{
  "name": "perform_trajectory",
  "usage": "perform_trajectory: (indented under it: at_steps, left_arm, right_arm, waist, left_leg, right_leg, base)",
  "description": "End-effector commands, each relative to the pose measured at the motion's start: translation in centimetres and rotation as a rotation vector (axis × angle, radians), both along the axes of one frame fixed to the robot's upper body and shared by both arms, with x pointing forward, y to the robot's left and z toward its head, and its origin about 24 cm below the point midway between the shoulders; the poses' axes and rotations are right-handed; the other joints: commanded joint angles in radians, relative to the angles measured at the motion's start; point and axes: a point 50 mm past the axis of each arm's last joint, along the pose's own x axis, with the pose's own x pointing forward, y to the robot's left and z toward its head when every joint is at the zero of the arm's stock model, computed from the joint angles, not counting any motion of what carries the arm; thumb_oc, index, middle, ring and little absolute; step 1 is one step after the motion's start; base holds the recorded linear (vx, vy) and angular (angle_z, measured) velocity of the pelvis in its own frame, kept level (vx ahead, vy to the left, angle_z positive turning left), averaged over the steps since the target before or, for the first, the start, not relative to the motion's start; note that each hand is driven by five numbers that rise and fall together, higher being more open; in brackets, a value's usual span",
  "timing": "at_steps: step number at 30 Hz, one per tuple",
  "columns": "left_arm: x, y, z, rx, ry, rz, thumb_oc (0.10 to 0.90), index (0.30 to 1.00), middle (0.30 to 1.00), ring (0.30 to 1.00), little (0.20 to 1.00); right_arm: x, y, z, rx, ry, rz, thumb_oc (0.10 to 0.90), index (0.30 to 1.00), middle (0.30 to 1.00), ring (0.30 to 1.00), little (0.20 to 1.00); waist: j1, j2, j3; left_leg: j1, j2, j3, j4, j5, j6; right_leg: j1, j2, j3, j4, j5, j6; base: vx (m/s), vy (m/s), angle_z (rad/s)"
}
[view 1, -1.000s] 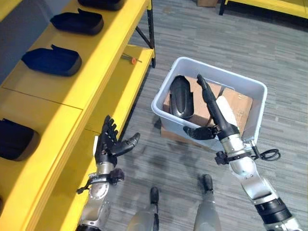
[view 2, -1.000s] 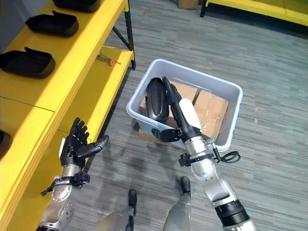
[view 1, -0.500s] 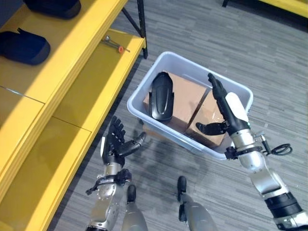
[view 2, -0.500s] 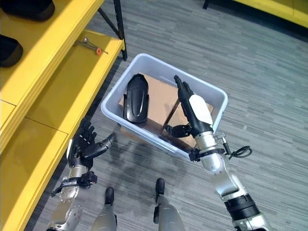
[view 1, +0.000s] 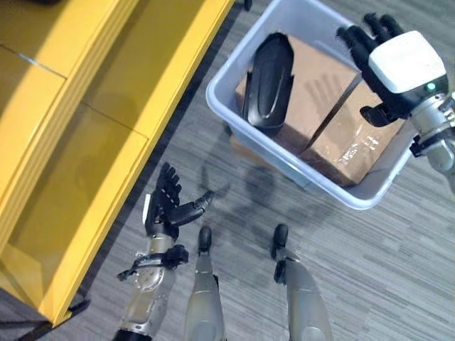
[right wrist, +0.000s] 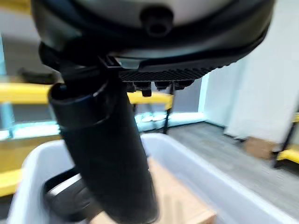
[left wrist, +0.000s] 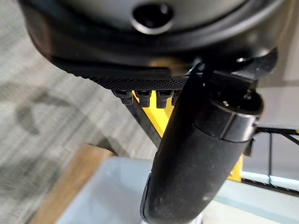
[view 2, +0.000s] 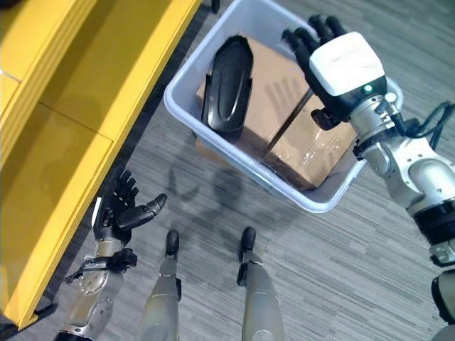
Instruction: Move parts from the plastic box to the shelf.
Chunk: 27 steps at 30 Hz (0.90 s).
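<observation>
A pale grey plastic box (view 1: 226, 101) stands on the floor at the upper right, with its rim also in the right eye view (view 2: 179, 111). One long black part (view 1: 269, 84) lies inside it on its left side, on top of brown cardboard (view 1: 323, 74). My right hand (view 1: 392, 62) hovers over the box's right half, fingers straight and spread, holding nothing. My left hand (view 1: 168, 211) is low at the left above the floor, open and empty, beside the yellow shelf (view 1: 85, 135). In the right wrist view the black part (right wrist: 65, 200) shows past the thumb.
The yellow shelf's lower board (view 2: 64, 121) runs along the left. Grey striped floor (view 1: 370, 270) lies between shelf and box. The box (left wrist: 107, 196) shows in the left wrist view behind the thumb, with a black shelf leg (left wrist: 147, 126) beyond it.
The whole view has shifted down and closer to the box, so the camera moved. My right hand moved lower over the box's right half. The left hand stays open.
</observation>
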Motion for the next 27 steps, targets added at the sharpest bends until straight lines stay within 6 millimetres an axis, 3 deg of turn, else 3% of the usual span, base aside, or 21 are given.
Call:
perform_trajectory:
  at_steps: [1,9,15,16,27]
  left_arm:
    - [-0.3,-0.1,4.2,0.029,-0.227,-0.054,0.9,1.0,1.0,1.0,1.0]
    - [0.0,-0.4,5.0,0.028,-0.264,-0.068,0.9,1.0,1.0,1.0,1.0]
    - [0.2,-0.6,5.3,0.016,-0.282,-0.058,0.9,1.0,1.0,1.0,1.0]
    - [0.3,-0.6,5.5,0.008,-0.29,-0.052,0.9,1.0,1.0,1.0,1.0]
    - [0.3,-0.4,6.3,0.006,-0.322,-0.031,0.9,1.0,1.0,1.0,1.0]
  right_arm:
    - [0.2,1.4,4.3,-0.106,-0.131,0.017,0.9,1.0,1.0,1.0,1.0]
    - [0.7,-0.5,8.9,-0.406,-0.192,-0.216,0.9,1.0,1.0,1.0,1.0]
    - [0.0,-0.5,12.1,-0.437,-0.292,-0.262,0.9,1.0,1.0,1.0,1.0]
    - [-0.6,-0.2,13.9,-0.454,-0.359,-0.283,0.9,1.0,1.0,1.0,1.0]
    - [-1.9,0.9,17.3,-0.394,-0.508,-0.267,0.9,1.0,1.0,1.0,1.0]
  waist:
    - [0.011,-0.048,-0.052]
    - [0.034,-0.021,-0.011]
    - [0.047,-0.003,0.007]
    - [0.056,-0.002,0.016]
    - [0.073,-0.01,0.034]
  left_leg:
    - [0.143,0.029,-0.003,-0.051,0.073,-0.101]
    - [0.065,0.03,-0.02,-0.051,0.134,-0.118]
    - [0.023,0.028,-0.034,-0.051,0.164,-0.123]
    - [0.013,0.026,-0.044,-0.051,0.171,-0.125]
    - [-0.022,0.019,-0.061,-0.051,0.189,-0.126]
  right_leg:
    - [0.097,-0.046,0.02,-0.194,0.117,0.096]
    - [-0.02,-0.063,0.018,-0.117,0.1,0.089]
    - [-0.087,-0.08,0.008,-0.045,0.074,0.081]
    - [-0.112,-0.085,0.011,-0.008,0.054,0.078]
    - [-0.165,-0.093,0.008,0.051,0.033,0.07]
  base:
    - [0.0,0.0,0.0]
    - [0.0,-0.017,0.07]
    - [0.04,-0.037,0.18]
    - [0.06,-0.023,0.11]
    - [0.02,-0.004,0.04]
